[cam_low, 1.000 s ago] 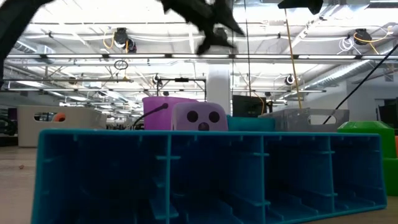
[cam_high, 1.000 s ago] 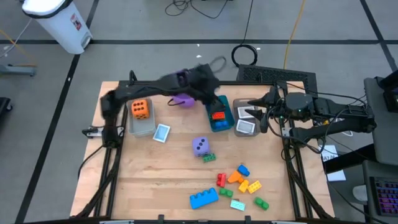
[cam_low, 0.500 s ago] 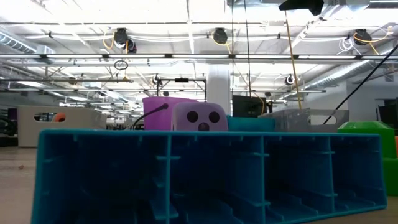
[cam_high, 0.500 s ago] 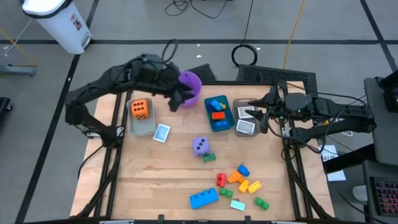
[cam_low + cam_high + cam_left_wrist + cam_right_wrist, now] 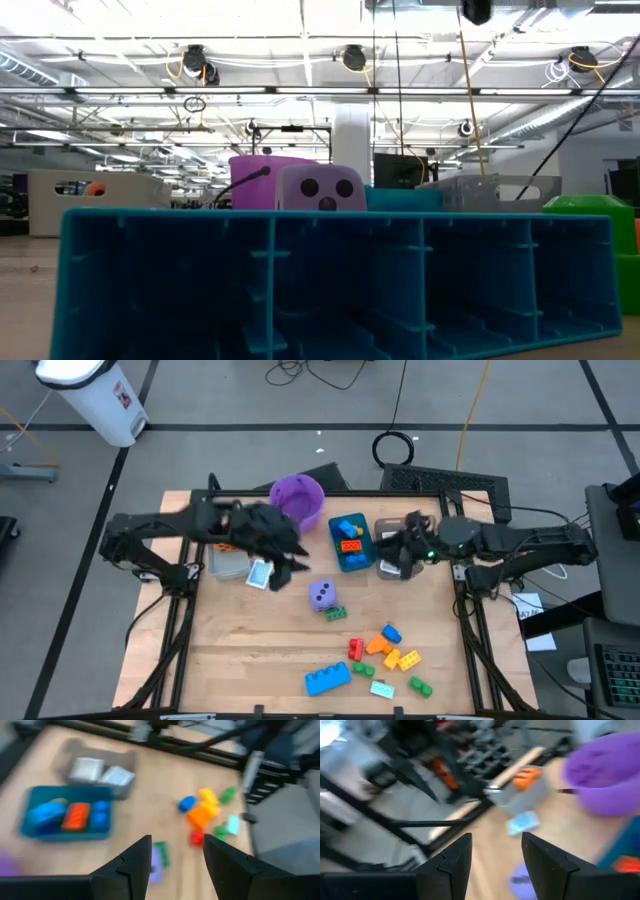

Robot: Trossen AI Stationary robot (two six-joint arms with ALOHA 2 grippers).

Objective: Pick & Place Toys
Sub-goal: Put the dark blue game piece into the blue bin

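My left gripper (image 5: 292,560) hangs with fingers apart, empty, over the table (image 5: 250,650) just beside the picture card (image 5: 260,574). My right gripper (image 5: 392,550), fingers apart and empty, is at the grey bin (image 5: 396,566) of cards. The teal bin (image 5: 350,544) holds blue and red bricks. The purple die (image 5: 322,594) sits mid-table. The long blue brick (image 5: 327,679) lies crosswise at the near edge

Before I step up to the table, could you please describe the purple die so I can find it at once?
Start at the teal bin along the wooden table's far edge. Just nearer than it, towards the table's middle, sits the purple die, with a small green brick against it. It is the only purple cube with dark dots; the other die is orange.
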